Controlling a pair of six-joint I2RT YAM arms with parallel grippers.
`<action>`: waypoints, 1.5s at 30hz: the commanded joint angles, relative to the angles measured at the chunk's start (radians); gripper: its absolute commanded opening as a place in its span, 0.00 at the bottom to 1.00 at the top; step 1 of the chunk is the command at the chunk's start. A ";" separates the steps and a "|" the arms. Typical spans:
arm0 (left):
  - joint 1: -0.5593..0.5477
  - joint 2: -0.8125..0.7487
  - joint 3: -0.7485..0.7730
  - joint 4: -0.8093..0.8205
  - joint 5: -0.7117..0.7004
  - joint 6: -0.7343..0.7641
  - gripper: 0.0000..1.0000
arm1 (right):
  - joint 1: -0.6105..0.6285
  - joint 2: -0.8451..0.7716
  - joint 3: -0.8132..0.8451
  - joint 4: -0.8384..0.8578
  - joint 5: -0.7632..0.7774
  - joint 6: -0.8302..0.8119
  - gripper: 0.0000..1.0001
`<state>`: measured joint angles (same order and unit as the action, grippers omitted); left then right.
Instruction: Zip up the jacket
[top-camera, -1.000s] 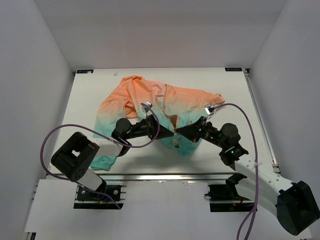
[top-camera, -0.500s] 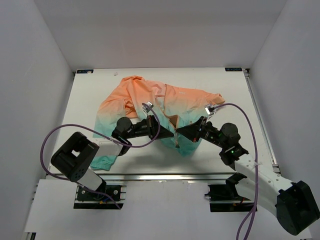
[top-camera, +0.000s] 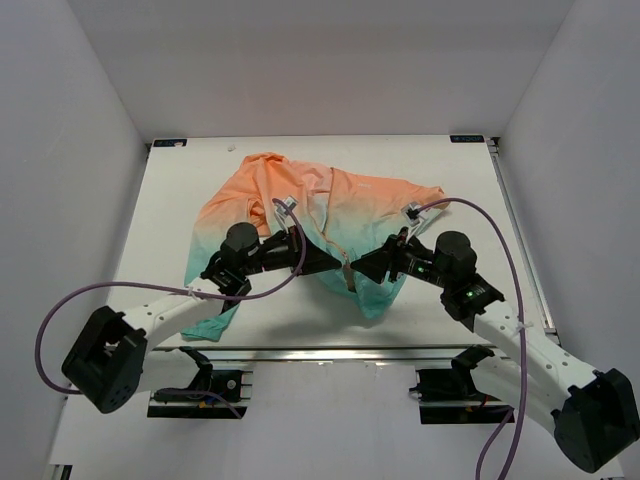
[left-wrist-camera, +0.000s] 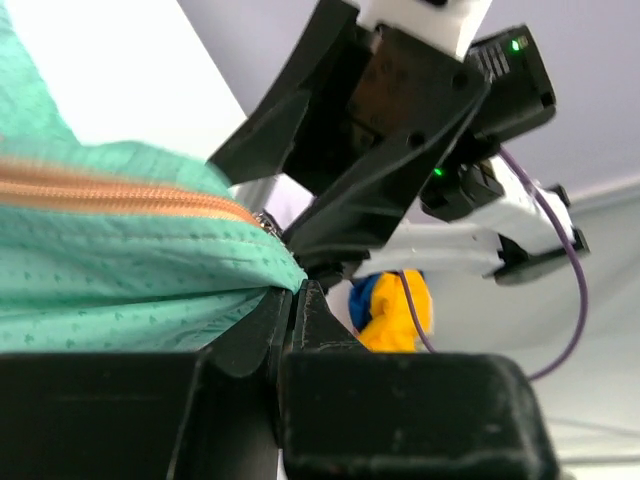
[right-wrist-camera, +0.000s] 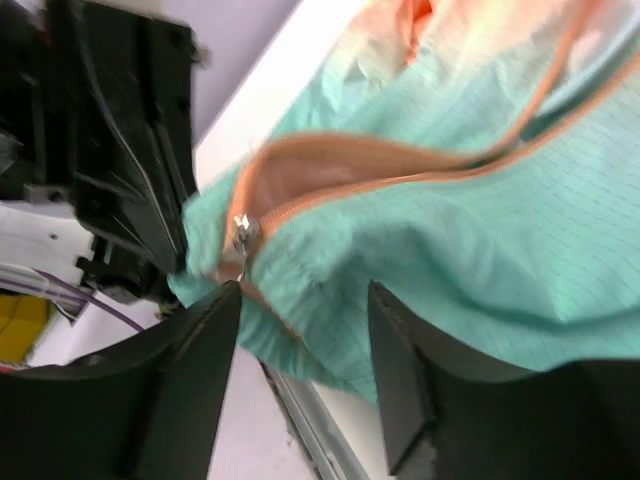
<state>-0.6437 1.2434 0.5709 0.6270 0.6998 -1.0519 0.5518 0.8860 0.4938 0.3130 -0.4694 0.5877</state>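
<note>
The jacket (top-camera: 300, 200) lies crumpled mid-table, orange at the back fading to teal at the front. My left gripper (top-camera: 333, 266) is shut on the teal hem edge (left-wrist-camera: 270, 270) just below the orange zipper (left-wrist-camera: 130, 195). Facing it from the right, my right gripper (top-camera: 362, 268) stands open. Its two fingers (right-wrist-camera: 200, 360) straddle the teal fabric without pinching it. The small metal zipper slider (right-wrist-camera: 240, 235) hangs at the lower end of the orange zipper tape (right-wrist-camera: 400, 160), just above the right gripper's left finger. The zipper is parted above the slider.
The white table (top-camera: 170, 200) is boxed in by white walls at the back and both sides. A metal rail (top-camera: 330, 352) runs along the front edge. Purple cables (top-camera: 500, 250) loop from both arms. A yellow and blue object (left-wrist-camera: 390, 310) shows behind the right arm.
My right gripper has opened and let go of the jacket. The left gripper has shut on the hem and the left arm has swung leftward.
</note>
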 joint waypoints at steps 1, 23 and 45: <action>-0.002 -0.065 0.055 -0.249 -0.066 0.115 0.00 | -0.001 -0.032 0.061 -0.152 0.015 -0.089 0.60; -0.005 -0.070 0.107 -0.406 -0.111 0.147 0.00 | 0.126 0.050 0.288 -0.414 0.060 -0.373 0.52; -0.005 -0.075 0.116 -0.421 -0.100 0.164 0.00 | 0.223 0.194 0.362 -0.434 0.209 -0.391 0.49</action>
<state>-0.6445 1.1957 0.6563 0.2020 0.6010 -0.9024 0.7677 1.0740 0.8173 -0.1341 -0.2531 0.2058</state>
